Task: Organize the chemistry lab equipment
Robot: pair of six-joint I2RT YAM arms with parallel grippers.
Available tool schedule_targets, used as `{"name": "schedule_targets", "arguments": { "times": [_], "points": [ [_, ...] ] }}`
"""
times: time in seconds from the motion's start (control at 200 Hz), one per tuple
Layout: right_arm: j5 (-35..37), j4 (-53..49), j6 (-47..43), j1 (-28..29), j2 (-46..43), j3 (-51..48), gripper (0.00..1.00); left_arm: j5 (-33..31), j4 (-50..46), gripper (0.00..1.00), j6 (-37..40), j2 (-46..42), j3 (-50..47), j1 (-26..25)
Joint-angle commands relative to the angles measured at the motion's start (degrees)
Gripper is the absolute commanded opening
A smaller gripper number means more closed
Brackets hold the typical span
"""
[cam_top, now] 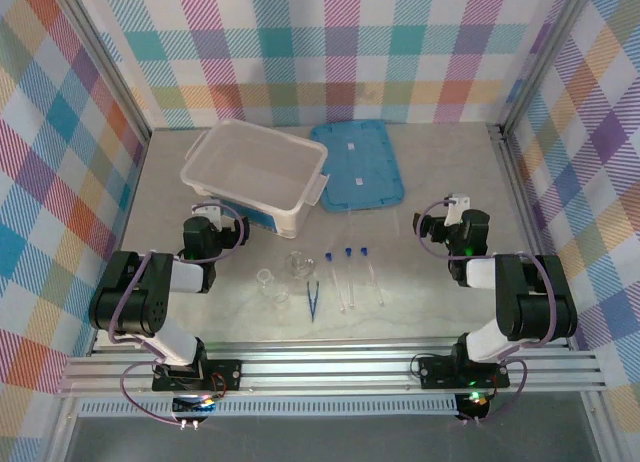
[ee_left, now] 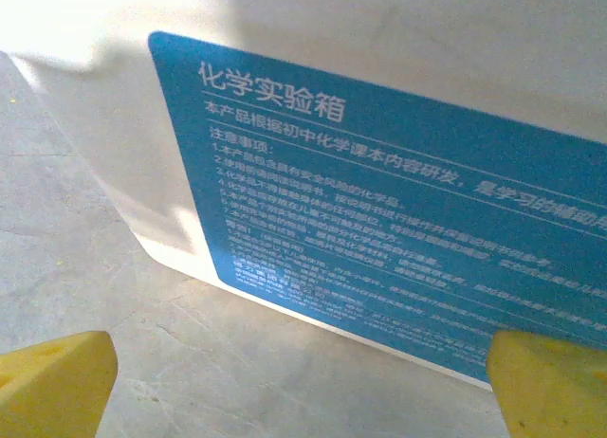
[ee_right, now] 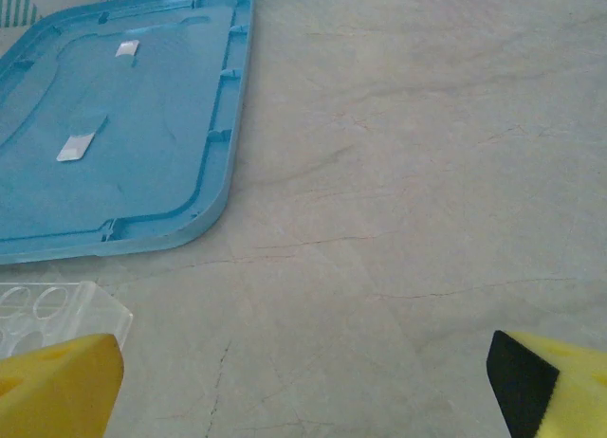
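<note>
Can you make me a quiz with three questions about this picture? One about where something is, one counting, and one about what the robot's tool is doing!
1. Where is the blue lid?
A) right of the white tub
B) inside the tub
C) under the tub

2. How many blue-capped tubes are there?
A) one
B) three
C) five

3. How is the left tool?
A) open and empty
B) shut on a tube
C) shut on the lid

Answers: 1 A, the lid lies flat beside the tub. 2 B, three tubes lie in a row. 3 A, its yellow fingers stand far apart, gripping nothing.
</note>
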Motion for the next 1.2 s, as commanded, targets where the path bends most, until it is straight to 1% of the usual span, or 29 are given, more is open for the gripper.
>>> {"name": "schedule_targets", "arguments": {
  "times": [0.0,1.195],
  "points": [
    [-0.2,1.0,-0.6,0.3,0.6,0.9,0.99,1.3,0.2,1.0,-0.3,0.1,1.3,0.6],
    [-0.2,1.0,-0.5,0.3,0.6,1.0,0.99,0.9,0.3,1.0,-0.6,0.1,1.3,0.7]
  ]
}}
